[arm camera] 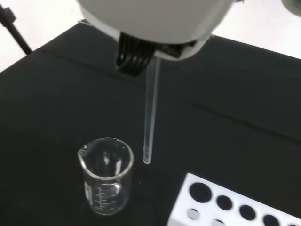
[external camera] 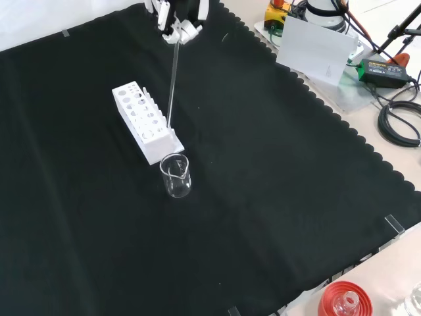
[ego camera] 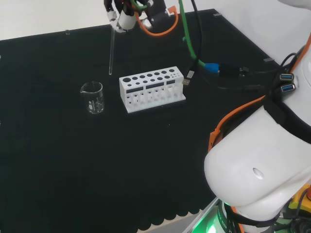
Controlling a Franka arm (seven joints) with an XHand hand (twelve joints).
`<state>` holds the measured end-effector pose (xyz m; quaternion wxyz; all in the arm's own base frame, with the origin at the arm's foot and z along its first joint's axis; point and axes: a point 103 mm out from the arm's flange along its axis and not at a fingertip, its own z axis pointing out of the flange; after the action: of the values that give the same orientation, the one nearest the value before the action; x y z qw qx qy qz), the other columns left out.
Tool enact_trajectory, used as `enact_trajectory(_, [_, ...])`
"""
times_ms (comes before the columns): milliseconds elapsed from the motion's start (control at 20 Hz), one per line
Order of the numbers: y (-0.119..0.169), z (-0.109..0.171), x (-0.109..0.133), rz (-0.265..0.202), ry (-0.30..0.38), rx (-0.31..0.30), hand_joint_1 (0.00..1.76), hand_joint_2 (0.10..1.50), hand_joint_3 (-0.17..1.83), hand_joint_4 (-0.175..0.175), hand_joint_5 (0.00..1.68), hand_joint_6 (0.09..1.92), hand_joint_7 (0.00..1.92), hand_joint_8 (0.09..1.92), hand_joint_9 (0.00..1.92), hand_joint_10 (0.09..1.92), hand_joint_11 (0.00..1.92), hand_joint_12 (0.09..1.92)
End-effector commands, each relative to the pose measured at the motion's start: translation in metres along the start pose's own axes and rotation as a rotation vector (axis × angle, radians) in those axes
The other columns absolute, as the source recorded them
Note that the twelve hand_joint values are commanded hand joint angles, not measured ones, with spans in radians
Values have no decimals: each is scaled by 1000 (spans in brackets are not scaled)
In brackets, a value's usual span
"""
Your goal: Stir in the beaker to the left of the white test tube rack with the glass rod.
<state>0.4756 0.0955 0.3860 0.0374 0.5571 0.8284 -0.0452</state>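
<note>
In the head view the hand [ego camera: 121,17] sits at the top edge, above the far part of the black cloth [ego camera: 73,160], with its fingers curled round the upper end of the glass rod [ego camera: 112,48]; the rod hangs straight down from them, its lower tip in the air beyond and a little to the right of the beaker [ego camera: 92,97]. The beaker stands upright on the cloth just left of the white test tube rack [ego camera: 151,90], apart from it. In the front view the hand [external camera: 177,26] comes in from the top and pinches the rod [external camera: 172,82] at its top end; the rod runs down in front of the rack [external camera: 145,118], its tip above the rack's near end, and the beaker [external camera: 175,176] stands just below that end. In the wrist view the rod [arm camera: 150,113] comes down from the white underside of the hand [arm camera: 155,19], its tip just beside the rim of the beaker [arm camera: 106,176] and outside it, with a corner of the rack [arm camera: 230,205] close by.
</note>
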Motion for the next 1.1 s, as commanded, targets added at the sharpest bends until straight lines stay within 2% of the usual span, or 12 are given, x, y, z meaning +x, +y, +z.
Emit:
enact_trajectory(50, [20, 4, 19, -58, 10, -2, 1211, 568, 890, -175, 1216, 878, 1679, 505, 1892, 257, 1664, 588])
enact_trajectory(400, [37, 18, 17, -79, 15, 15, 1210, 567, 890, -175, 1217, 877, 1679, 501, 1893, 254, 1664, 588])
enact_trajectory(1100, [67, 46, 1, -92, 48, 40, 1210, 569, 888, -175, 1216, 875, 1679, 495, 1895, 247, 1665, 588])
